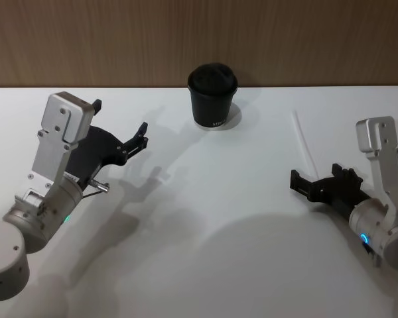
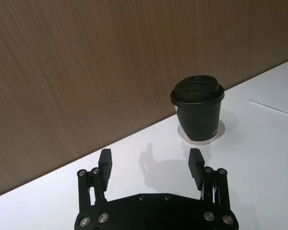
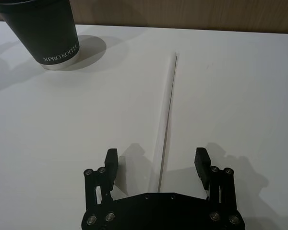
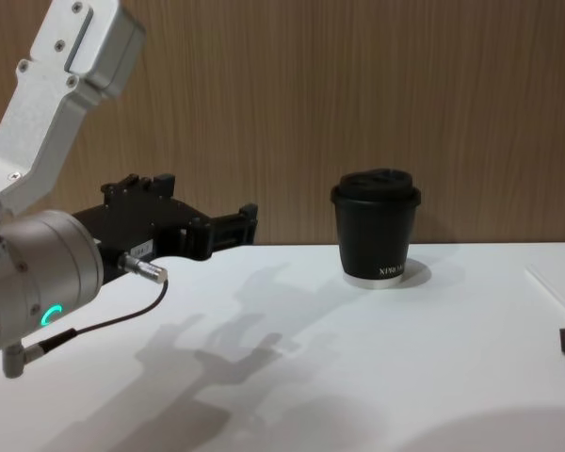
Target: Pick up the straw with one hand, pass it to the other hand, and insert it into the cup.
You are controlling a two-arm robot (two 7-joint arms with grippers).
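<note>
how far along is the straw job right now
Nothing done yet: the straw lies flat on the table, ungrasped. In hand: the right gripper, open, lines up over its near end. The left gripper hovers open and empty. Left: pickup, handover, insertion into the lidded cup.

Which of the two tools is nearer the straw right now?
The right tool, open, with the near end of the straw lined up between its fingers. The left tool, also open, is across the table, facing the cup.
</note>
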